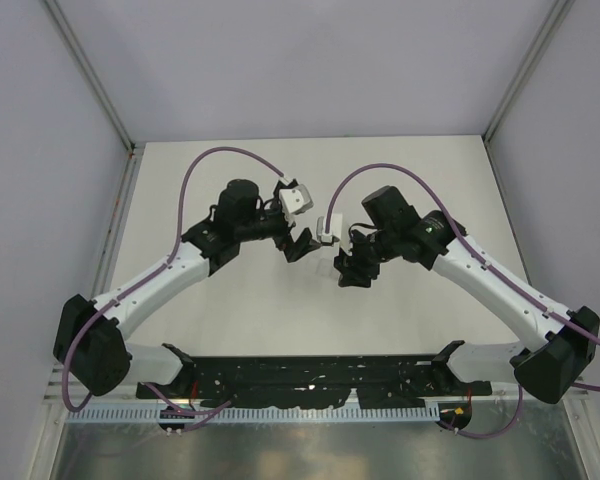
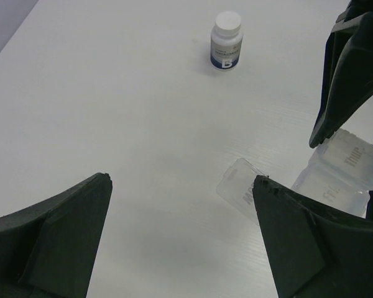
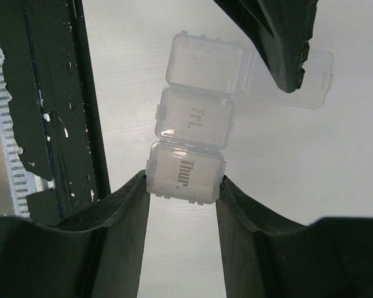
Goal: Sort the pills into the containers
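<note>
Two robot arms meet over a white table (image 2: 112, 93). On the left, the left gripper (image 2: 181, 180) is spread wide, and nothing is held between its fingers. In the middle, a clear pill box (image 3: 196, 118), a strip of day-marked compartments, is held up above the table. One compartment is open, and its lid (image 2: 235, 181) is folded out flat. On the right, the right gripper (image 3: 183, 177) is clamped on the two sides of the Thur. compartment (image 3: 186, 162), so the box is pinned at that end only.

The main risk is judged to lie with the left arm. If it were lowered off-line, the folded-out lid could be struck. The light box could then be twisted about its single held compartment or pulled free. No pills can be made out in any view, so such tiny pieces could be scattered without being noticed.

In the left wrist view, the lid lies low in the open gap, just beside the finger on the right of that view. Whether the two touch cannot be told. A white-capped bottle (image 2: 226, 40) stands upright well ahead of the open fingers, apart from the box.
</note>
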Tool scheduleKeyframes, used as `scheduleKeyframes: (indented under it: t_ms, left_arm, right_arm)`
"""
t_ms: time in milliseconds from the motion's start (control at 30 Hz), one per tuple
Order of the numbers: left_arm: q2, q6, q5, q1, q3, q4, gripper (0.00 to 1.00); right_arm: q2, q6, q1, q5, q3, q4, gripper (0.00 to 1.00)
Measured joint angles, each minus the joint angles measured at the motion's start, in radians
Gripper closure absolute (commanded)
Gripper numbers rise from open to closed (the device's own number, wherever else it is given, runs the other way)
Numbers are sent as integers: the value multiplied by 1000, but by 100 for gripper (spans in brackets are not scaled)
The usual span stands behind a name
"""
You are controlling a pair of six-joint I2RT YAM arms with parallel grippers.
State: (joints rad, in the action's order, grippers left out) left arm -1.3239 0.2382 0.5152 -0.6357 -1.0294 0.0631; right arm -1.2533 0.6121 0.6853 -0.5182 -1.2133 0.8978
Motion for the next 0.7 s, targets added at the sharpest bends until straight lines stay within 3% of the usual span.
scheduleKeyframes:
  t_ms: [433,700]
  left_arm:
    - [-3,4,-28,1,0,1,0]
    - [131,5,-53,63,55,-1,0]
  right_arm:
    - [17,-2,0,12,22,-12,94]
    - [7,-37,0,56,31,-56,93]
